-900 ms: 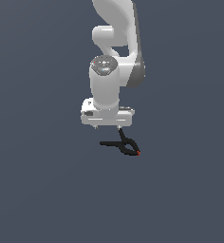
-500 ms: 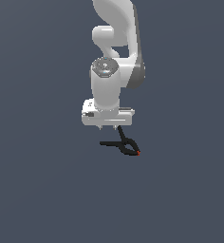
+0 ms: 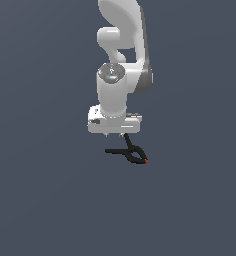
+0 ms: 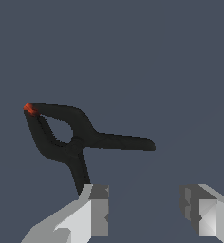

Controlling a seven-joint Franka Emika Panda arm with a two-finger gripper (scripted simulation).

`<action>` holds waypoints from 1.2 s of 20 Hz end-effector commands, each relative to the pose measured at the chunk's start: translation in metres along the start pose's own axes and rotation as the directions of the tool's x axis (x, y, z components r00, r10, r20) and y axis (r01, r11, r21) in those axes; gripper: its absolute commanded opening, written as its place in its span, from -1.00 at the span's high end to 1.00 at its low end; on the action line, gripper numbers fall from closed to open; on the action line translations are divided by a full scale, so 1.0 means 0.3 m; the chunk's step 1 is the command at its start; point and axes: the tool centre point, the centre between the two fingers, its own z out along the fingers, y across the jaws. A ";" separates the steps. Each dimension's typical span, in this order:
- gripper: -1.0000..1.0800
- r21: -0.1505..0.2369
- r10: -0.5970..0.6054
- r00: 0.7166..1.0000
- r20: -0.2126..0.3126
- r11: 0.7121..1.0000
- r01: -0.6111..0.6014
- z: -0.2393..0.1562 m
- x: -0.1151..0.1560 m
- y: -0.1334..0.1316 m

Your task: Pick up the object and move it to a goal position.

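The object is a small black spring clamp point(image 3: 130, 153) with a red-orange tip. It lies flat on the dark grey floor point(image 3: 50, 200), just below the arm's white hand. My gripper point(image 3: 114, 134) hangs over the clamp's handle end, pointing down. In the wrist view the clamp point(image 4: 73, 135) shows its looped body and two splayed handles. One handle runs toward the gap between my fingers, and the other ends behind one fingertip point(image 4: 98, 209). My gripper point(image 4: 144, 211) is open and empty, and the clamp lies mostly beside the gap, not inside it.
Only the flat dark grey floor point(image 4: 171, 57) surrounds the clamp. The white arm point(image 3: 121, 60) rises straight above the hand. No other objects or edges show.
The hand has come down slightly toward the clamp. The clamp has not moved.
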 end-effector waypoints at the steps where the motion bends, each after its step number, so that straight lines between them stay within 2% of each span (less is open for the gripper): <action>1: -0.23 0.005 -0.010 1.000 -0.009 1.000 0.010 0.017 -0.005 -0.008; 12: -0.23 0.033 -0.088 0.992 -0.091 0.995 0.091 0.141 -0.060 -0.070; 24: -0.23 0.042 -0.181 0.961 -0.209 0.980 0.193 0.272 -0.173 -0.144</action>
